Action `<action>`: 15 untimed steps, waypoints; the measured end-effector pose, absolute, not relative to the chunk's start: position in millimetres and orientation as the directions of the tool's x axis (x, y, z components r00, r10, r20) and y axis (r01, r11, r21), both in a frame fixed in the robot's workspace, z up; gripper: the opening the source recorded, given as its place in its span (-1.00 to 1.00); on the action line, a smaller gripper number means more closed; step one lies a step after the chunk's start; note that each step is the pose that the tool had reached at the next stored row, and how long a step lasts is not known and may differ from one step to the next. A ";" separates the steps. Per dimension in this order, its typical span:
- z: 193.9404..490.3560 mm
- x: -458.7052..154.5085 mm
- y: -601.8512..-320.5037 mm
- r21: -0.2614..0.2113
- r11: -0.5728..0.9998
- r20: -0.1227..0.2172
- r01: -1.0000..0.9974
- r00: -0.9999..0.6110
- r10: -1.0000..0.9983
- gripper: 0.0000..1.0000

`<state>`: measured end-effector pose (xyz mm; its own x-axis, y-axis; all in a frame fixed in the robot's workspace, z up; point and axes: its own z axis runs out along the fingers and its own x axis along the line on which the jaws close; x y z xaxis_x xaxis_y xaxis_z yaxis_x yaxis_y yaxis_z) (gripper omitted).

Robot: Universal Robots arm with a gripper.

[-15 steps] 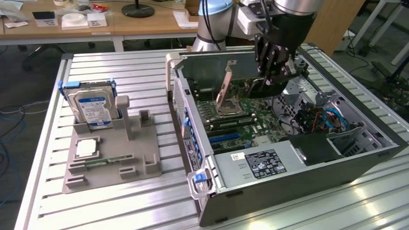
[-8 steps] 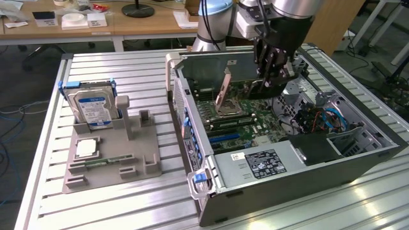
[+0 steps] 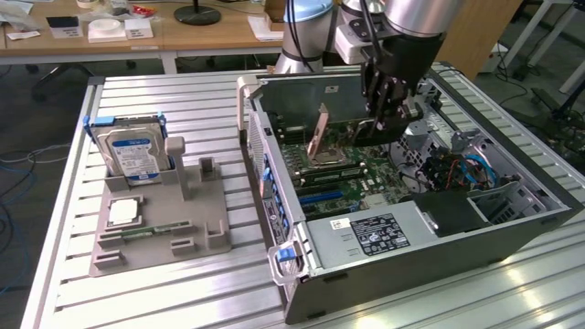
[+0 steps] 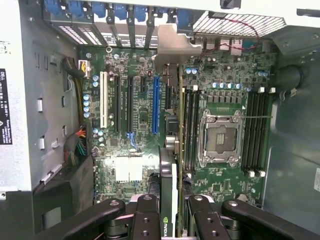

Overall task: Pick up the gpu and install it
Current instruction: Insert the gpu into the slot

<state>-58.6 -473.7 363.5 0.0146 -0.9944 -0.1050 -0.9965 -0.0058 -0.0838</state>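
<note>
Slatted metal table (image 3: pixel 174 291): a grey fixture tray (image 3: pixel 196 223) sits toward the edge at the exterior view's left, holding an upright hard drive (image 3: pixel 133 156) and a memory stick (image 3: pixel 153 232). An open computer case (image 3: pixel 429 264) lies beside it.

We see the gpu (image 4: pixel 171 170) over the motherboard (image 4: pixel 137 167) inside the case (image 3: pixel 429 257); the hard drive (image 3: pixel 133 154) stands at the exterior view's left.

The arm (image 3: pixel 412 20) reaches steeply down from above the far side of the open computer case (image 3: pixel 412 267), its silver links ending in a black wrist (image 3: pixel 402 55) that points almost straight down into the case. The gripper (image 3: pixel 388 127) hangs low inside the case. Its black fingers (image 4: pixel 147 220) are closed from both sides on the gpu (image 4: pixel 172 180), apparently holding it edge-on and upright.
</note>
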 end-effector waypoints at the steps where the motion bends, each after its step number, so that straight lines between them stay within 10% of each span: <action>1: 362.0 -58.6 -473.9 -0.084 -0.006 -0.105 -0.996 0.015 -0.994 -0.47; 15: 342.6 -60.5 -473.9 -0.084 -0.006 -0.104 -0.996 0.015 -0.994 -0.47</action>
<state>-60.5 -473.9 342.6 0.0147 -0.9944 -0.1043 -0.9965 -0.0059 -0.0839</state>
